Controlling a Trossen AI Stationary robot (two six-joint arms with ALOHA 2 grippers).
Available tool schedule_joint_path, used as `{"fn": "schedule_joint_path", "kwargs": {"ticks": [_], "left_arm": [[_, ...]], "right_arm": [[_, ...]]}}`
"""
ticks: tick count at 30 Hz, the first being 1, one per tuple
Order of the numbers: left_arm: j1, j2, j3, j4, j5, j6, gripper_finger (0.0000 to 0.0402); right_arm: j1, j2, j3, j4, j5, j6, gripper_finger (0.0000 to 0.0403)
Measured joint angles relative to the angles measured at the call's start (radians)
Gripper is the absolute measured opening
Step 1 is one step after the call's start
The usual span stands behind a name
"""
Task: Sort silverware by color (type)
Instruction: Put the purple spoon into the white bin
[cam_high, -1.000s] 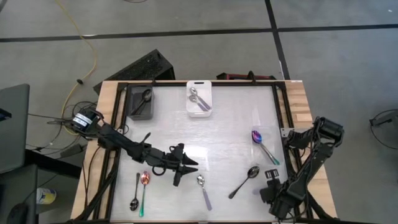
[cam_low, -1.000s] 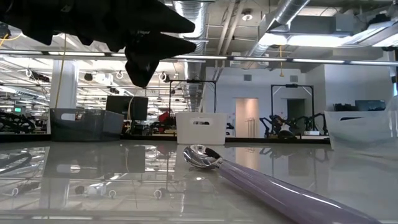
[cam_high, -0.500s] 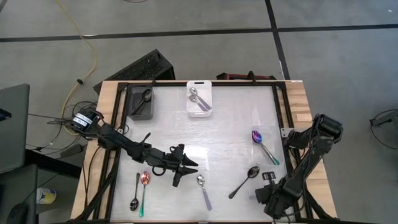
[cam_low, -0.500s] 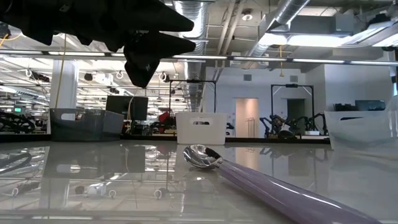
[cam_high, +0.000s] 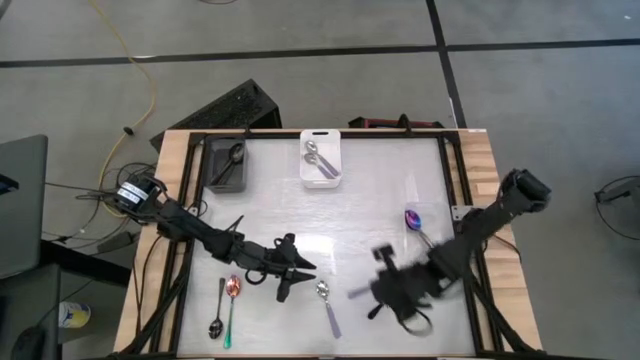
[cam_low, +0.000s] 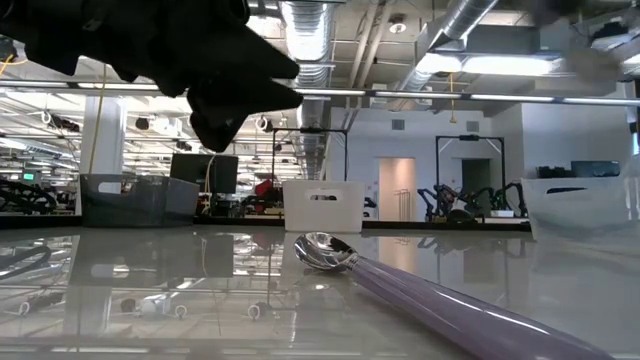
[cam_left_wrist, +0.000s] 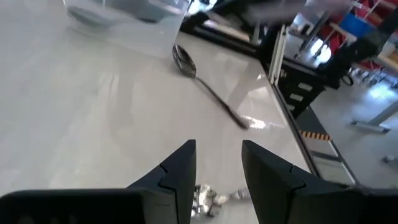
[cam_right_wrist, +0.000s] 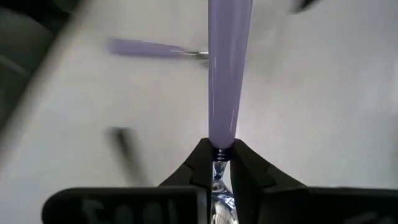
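Right arm has swung in from the table's right edge toward the middle, and its jaws have closed since a second ago. Left arm unchanged.

- Right gripper (cam_right_wrist: 221, 155): pinched narrow on the neck of a lilac-handled spoon (cam_right_wrist: 229, 74), which sticks out long ahead of the fingers. The sweep is fast. Risk: with a grip at the neck, the spoon pivots or slips out mid-swing.
- Left gripper (cam_left_wrist: 217, 149): hovers above the table left of centre, fingers moderately apart, nothing between them. Risk: the arms converge near the table's front, so the carried handle could clip the left one.
- White bin (cam_high: 322, 134): at the far edge, silver spoons inside. Likely destination, I judge. Risk: a long overhang strikes the rim on entry.
- Silver spoon (cam_high: 325, 303): flat on the table, just beside the left gripper. A low pass could knock it.
- Rainbow spoon (cam_high: 413, 217): lies beside my right forearm; a drag could shift it.
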Motion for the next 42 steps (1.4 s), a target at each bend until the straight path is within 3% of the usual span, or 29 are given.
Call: {"fn": "schedule_joint_path", "kwargs": {"ticks": [4, 10, 14, 17, 19, 25, 32, 38, 42], "left_arm": [[-0.027, 0.0, 0.0, -0.053, 0.0, -0.017, 0.0114], [-0.082, 0.0, 0.0, -0.138, 0.003, -0.024, 0.0114], [-0.1, 0.0, 0.0, -0.165, 0.0, -0.003, 0.0114], [-0.1, 0.0, 0.0, -0.171, -0.006, 0.022, 0.0114], [-0.1, 0.0, 0.0, -0.176, -0.005, 0.04, 0.0114], [-0.081, -0.001, 0.0, -0.217, 0.004, 0.074, 0.0114], [-0.04, -0.095, 0.0, -0.38, 0.175, 0.079, 0.0114], [-0.032, -0.192, 0.0, -0.559, 0.076, 0.083, 0.0114], [-0.032, -0.217, 0.0, -0.608, 0.02, 0.081, 0.0114]], "right_arm": [[-0.214, 0.008, 0.035, 0.05, 0.0, -0.354, 0.0054], [-0.582, 0.007, 0.038, 0.376, -0.013, -0.771, 0.0054], [-0.823, 0.039, 0.042, 0.58, -0.168, -0.715, 0.0054], [-0.973, 0.094, 0.039, 0.621, -0.302, -0.557, 0.0054], [-1.042, 0.132, 0.05, 0.633, -0.387, -0.55, 0.0054], [-1.103, 0.224, 0.053, 0.655, -0.452, -0.782, 0.0054], [-1.115, 0.286, 0.054, 0.674, -0.455, -1.123, 0.0069], [-1.121, 0.317, 0.054, 0.664, -0.434, -1.421, 0.0072], [-1.104, 0.327, 0.053, 0.68, -0.363, -1.485, 0.0073]]}}
